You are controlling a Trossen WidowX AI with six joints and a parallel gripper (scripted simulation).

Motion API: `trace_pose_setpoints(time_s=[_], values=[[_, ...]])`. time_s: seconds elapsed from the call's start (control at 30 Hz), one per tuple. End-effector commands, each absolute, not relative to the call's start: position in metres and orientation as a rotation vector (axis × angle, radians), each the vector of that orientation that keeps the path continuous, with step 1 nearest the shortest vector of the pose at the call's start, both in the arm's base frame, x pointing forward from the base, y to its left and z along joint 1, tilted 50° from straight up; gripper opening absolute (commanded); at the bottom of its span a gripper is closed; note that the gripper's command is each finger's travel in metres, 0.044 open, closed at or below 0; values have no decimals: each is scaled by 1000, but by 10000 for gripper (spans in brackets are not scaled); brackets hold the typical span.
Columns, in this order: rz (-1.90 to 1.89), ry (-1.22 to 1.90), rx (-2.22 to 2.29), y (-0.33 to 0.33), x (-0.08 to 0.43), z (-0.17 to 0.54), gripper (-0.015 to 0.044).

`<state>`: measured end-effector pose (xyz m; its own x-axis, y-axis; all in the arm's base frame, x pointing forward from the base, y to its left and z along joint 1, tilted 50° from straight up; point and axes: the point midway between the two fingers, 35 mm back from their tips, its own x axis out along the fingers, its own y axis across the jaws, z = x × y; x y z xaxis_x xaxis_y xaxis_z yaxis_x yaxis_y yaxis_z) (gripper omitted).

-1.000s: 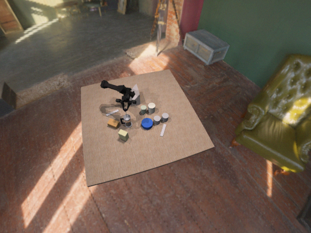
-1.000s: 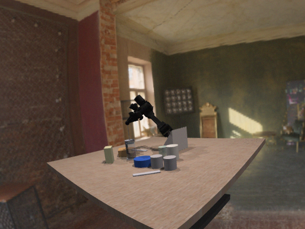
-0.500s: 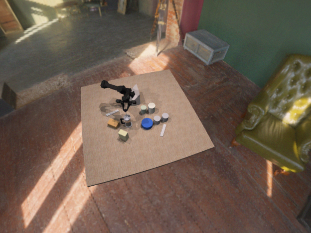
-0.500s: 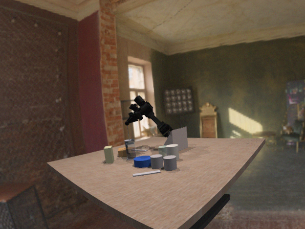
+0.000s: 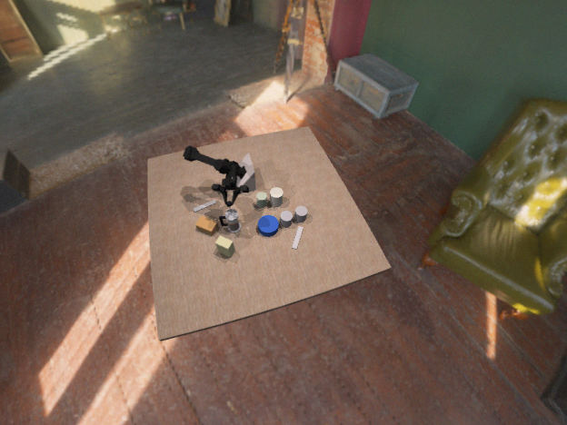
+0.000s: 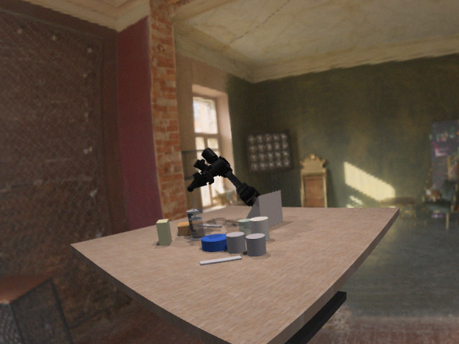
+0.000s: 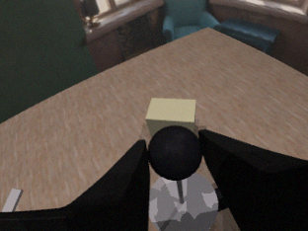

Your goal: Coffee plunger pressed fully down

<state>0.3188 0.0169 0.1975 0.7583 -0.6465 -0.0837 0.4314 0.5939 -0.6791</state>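
while your arm (image 6: pixel 237 184) leans over the worktop (image 6: pixel 296 266), its jaws are clamped on the black plunger knob (image 7: pixel 174 153), one each side; the coffee press (image 5: pixel 232 220) stands upright directly below them, a yellow block (image 7: pixel 172 115) just beyond.

table (image 5: pixel 283 274): light wood
on it: coffee press (image 5: pixel 232 220), blue disc (image 5: pixel 267 225), 4 cyls, 2 blocks, 2 flat bars
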Motion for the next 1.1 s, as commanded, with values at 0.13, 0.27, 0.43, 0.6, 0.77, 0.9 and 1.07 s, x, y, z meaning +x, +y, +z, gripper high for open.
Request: trace_pose_setpoints(time_s=[0.13,0.27,0.43,0.6,0.77,0.9,1.07], values=[[-654,378,-713,-2,317,176,120],[-654,378,-713,-7,318,172,120],[-654,377,-713,-13,318,167,120],[-654,375,-714,-20,318,162,120],[-655,373,-716,-26,318,157,120],[-656,371,-717,-32,319,154,120],[-657,367,-720,-39,320,151,120]])
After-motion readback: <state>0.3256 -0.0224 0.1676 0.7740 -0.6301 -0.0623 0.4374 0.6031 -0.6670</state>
